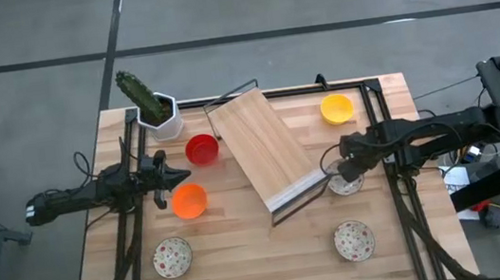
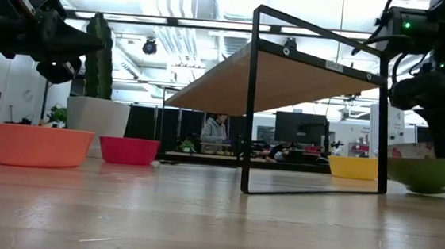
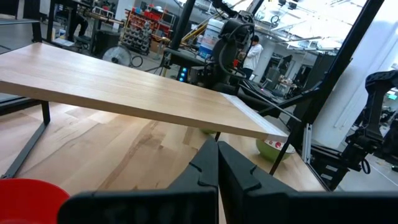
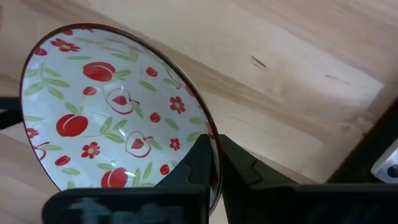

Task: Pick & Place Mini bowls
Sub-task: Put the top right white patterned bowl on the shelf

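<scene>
**Right gripper pinches the rim of a patterned mini bowl beside the wooden shelf**

The right gripper (image 1: 348, 172) sits at the right of the light wooden table (image 1: 274, 261), just off the low corner of the tilted wooden board on its black wire frame (image 1: 265, 148). Its fingers (image 4: 205, 163) are closed tight on the rim of a white mini bowl with a red fruit-and-flower pattern (image 4: 112, 118), one finger inside the rim and one outside. In the low view this bowl (image 2: 430, 171) shows a green outside, with its right side cut off by the picture's edge.

The left gripper (image 1: 176, 175) hovers at the left side of the table, between the plain red mini bowl (image 1: 202, 150) and the orange mini bowl (image 1: 189, 201). Its fingers (image 3: 239, 171) are pressed together with nothing between them.

The yellow mini bowl (image 1: 336, 107) stands near the far right corner, well apart from both grippers. Two more white red-patterned mini bowls rest near the front edge, one at the left (image 1: 173, 257) and one at the right (image 1: 353, 239). A white hexagonal pot with a green cactus (image 1: 157, 110) stands at the far left corner, near the red bowl.
</scene>
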